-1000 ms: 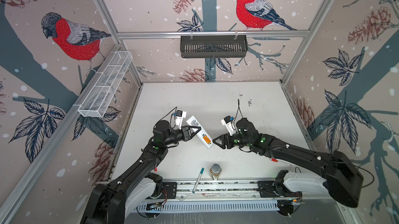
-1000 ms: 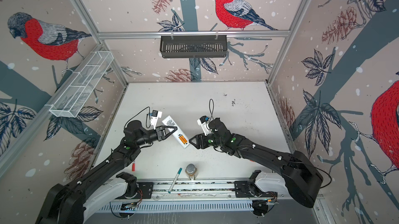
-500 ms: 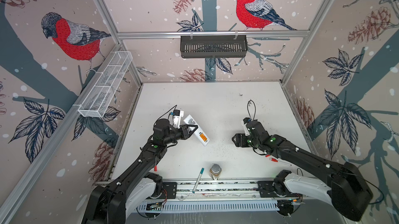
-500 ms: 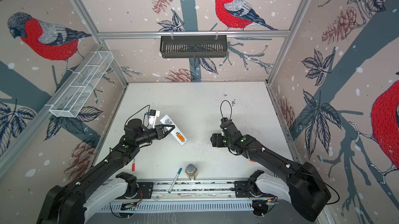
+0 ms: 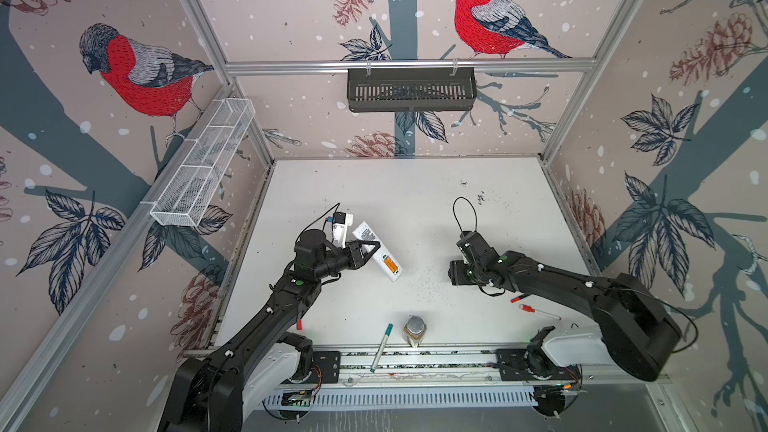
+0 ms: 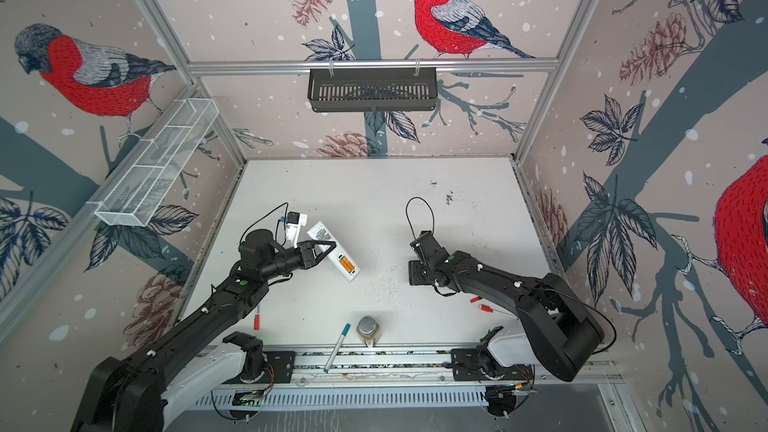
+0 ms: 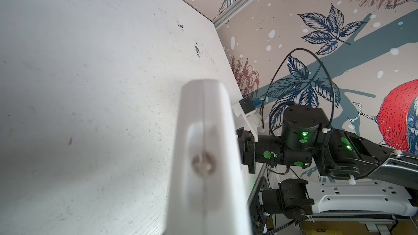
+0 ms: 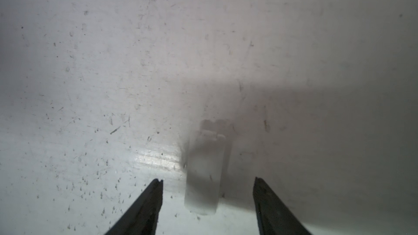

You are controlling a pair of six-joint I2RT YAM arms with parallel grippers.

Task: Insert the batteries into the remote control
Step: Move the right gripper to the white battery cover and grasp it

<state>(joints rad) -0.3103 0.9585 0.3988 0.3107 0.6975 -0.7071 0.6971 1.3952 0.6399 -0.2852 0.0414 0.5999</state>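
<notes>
One white table [image 5: 374, 184] lies under me, scuffed and speckled. I have two black arms over it, one on each side. Two baskets hang on the walls: a long white wire basket [image 5: 203, 172] on the left wall and a black slotted basket [image 5: 411, 89] on the back wall. My left gripper [image 5: 371, 247] is pinched on the one remote control [image 5: 381, 257], left of the table's middle, its back turned up in both top views with the QR label toward the far end. My right gripper [image 8: 207, 179] points down at the table on the right, its two fingers spread wide and touching nothing. One small jar [image 5: 414, 330] with a metal lid stands near the front edge, and one teal-capped marker [image 5: 381, 346] lies just beside it, across the front rail. I count three red-capped markers, two of them partly hidden: two [image 5: 536, 311] by my right arm and one [image 6: 257, 319] beside my left arm. One white cover plate [image 8: 202, 190] lies flat on the table between my right fingers, apart from both. Two orange batteries [image 5: 389, 263] sit side by side in the remote's open bay, at its near end.
</notes>
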